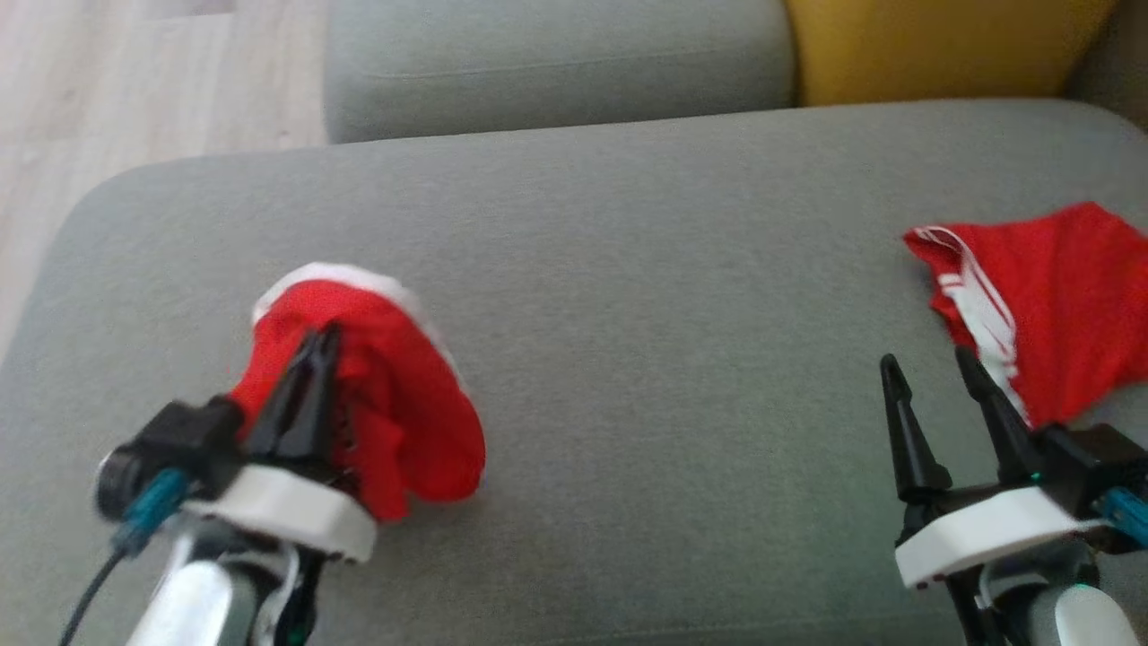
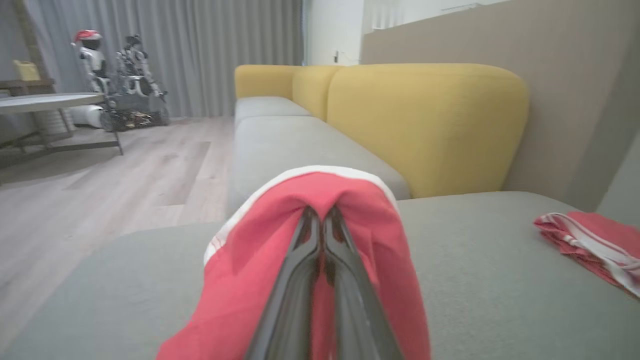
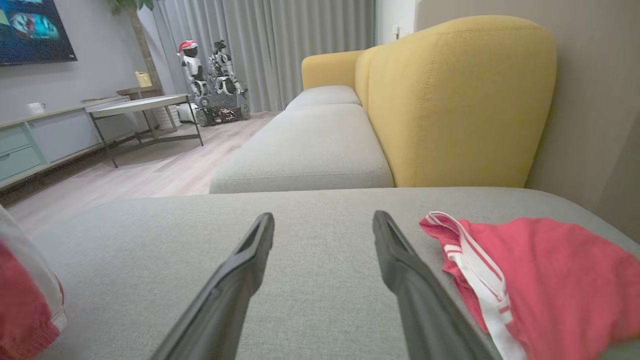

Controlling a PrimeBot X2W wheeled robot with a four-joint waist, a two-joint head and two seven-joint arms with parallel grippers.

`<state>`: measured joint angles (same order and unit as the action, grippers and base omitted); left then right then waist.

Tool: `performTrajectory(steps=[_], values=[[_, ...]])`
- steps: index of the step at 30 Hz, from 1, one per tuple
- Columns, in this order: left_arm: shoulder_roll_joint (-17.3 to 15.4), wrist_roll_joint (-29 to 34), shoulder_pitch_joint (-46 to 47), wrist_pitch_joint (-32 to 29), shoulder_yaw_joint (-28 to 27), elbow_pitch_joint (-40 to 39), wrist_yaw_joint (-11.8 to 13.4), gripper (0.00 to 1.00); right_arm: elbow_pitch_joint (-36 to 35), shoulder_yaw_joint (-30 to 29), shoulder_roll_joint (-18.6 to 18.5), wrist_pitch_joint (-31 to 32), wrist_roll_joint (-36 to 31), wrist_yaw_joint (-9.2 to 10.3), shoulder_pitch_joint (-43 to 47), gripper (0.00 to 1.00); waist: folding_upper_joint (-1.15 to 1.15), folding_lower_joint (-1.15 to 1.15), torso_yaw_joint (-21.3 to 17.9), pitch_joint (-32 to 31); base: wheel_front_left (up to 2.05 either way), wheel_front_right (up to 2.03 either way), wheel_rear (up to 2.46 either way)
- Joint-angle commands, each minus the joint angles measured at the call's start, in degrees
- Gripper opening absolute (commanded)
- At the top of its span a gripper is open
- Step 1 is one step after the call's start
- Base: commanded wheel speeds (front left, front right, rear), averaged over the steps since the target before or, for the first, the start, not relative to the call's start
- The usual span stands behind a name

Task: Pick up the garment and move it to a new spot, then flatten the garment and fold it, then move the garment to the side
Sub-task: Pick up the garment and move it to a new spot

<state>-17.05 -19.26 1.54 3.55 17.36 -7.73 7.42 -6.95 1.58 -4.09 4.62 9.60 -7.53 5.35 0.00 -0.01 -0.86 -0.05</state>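
A red garment with white trim [image 1: 395, 395] hangs bunched from my left gripper [image 1: 325, 339], which is shut on its cloth just above the grey sofa seat at the lower left. In the left wrist view the red garment [image 2: 370, 240] drapes over both closed fingers. A second red garment with white stripes [image 1: 1049, 296] lies folded on the seat at the far right. My right gripper [image 1: 928, 366] stands open beside its left edge, with nothing between the fingers [image 3: 250, 255]. The striped garment [image 3: 540, 280] lies just right of those fingers.
The grey sofa seat [image 1: 628, 269] spreads wide between the two garments. A second grey cushion [image 1: 556, 63] and a yellow backrest [image 1: 942, 45] lie behind it. Wooden floor [image 1: 108, 81] runs off the left. A low table [image 3: 145, 105] and a parked robot [image 3: 192, 65] stand far off.
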Motion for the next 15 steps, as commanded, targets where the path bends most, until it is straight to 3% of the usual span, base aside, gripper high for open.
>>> performTrajectory(steps=[1, 9, 15], values=[[0.1, 0.8, 6.1, 0.3, -1.3, -1.1, -0.4, 0.0, -2.4, 1.8, -0.2, 0.1, 0.4, 0.04, -3.1, 1.0, 0.0, 0.01, -3.3, 1.2, 0.0, 0.0, 0.0], [4.8, 1.9, 14.9, 1.0, 4.9, 8.9, -3.6, 0.0, -1.4, 3.8, -0.7, -0.4, 2.1, 0.04, -5.2, 1.0, 0.0, 0.01, -12.6, 5.6, 0.0, 0.0, 0.0], [7.4, 1.9, 17.5, 0.8, 8.8, 18.1, -6.2, 0.0, 0.0, 4.1, -0.4, -1.6, 3.1, 0.04, -6.3, 1.0, 0.0, 0.01, -16.4, 8.0, 0.0, 0.0, 0.0]])
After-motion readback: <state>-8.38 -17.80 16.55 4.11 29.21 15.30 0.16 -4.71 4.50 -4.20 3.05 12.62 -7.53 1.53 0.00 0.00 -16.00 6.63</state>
